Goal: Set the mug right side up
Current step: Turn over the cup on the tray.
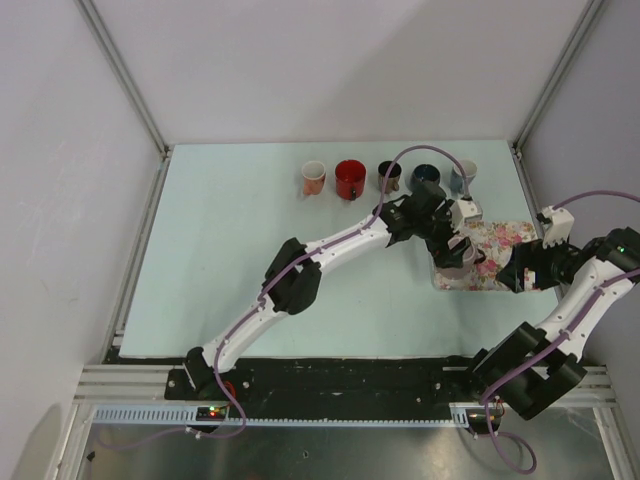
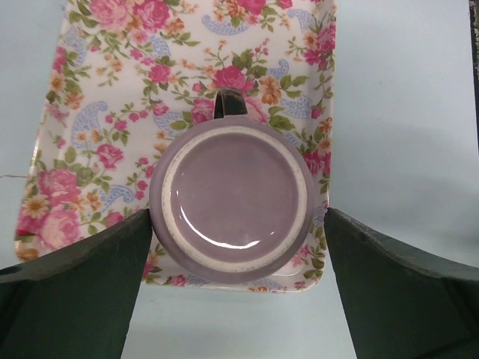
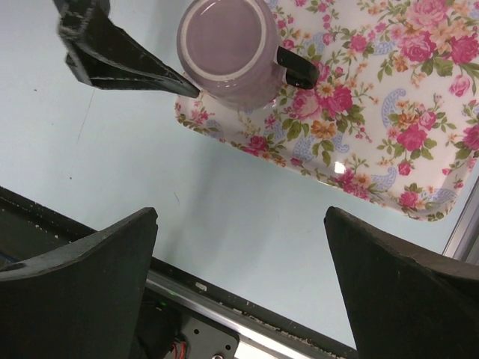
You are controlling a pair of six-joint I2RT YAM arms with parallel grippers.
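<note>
The left arm (image 1: 320,250) stretches diagonally across the pale surface (image 1: 230,260) to the floral tray (image 1: 505,238), while the right arm (image 1: 575,320) bends in beside it. A purple mug (image 2: 232,198) sits upside down at the tray's near left corner. The left gripper (image 2: 238,224) straddles the mug, jaws apart. The right gripper (image 3: 239,224) hangs nearby, spread wide.

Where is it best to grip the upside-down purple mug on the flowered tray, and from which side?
Take the purple mug by its round wall, coming from above with one finger on each side, as the open left gripper is lined up. The base faces up, the rim lies on the tray, and the handle points away from both fingers.
</note>
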